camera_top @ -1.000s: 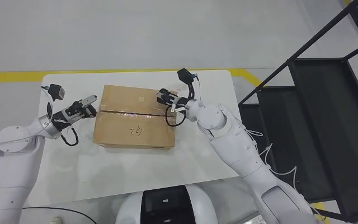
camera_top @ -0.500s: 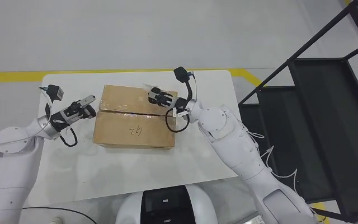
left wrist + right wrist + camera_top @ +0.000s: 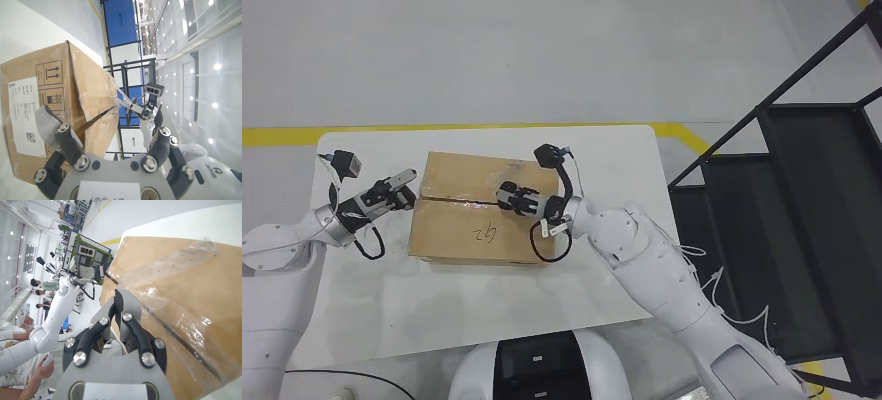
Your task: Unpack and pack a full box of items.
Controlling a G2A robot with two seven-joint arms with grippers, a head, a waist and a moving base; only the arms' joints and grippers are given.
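The box (image 3: 482, 215) is sitting flat near the middle of the tabletop (image 3: 372, 300). Its two top flaps (image 3: 487, 178) are meeting along a seam (image 3: 467, 203) that is running from one gripper towards the other. A strip of clear tape (image 3: 123, 99) is being held up off that seam by the right gripper (image 3: 508, 193), whose fingers (image 3: 130, 306) are pinched together on its loose end.

The left gripper (image 3: 407, 190) is being held spread wide and empty at the end of the box that carries a white label (image 3: 24, 113). One pad (image 3: 48, 118) is lying against or just beside the cardboard; which cannot be told. At this end the flaps are gaping slightly.

The box is being judged stiff at its edges and corners but yielding across the flaps, and probably heavy if it is as full as the task says. It is better steadied at an end wall than lifted by its top. The tape is thin, glossy and crinkled, and likely to stretch or tear, so hold is best taken close to where it is leaving the cardboard.

The tabletop is white and smooth, so sliding is to be expected. A pale floor (image 3: 542, 60) is being crossed by a yellow line (image 3: 392, 128), and a black metal shelf rack is standing to the robot's right.
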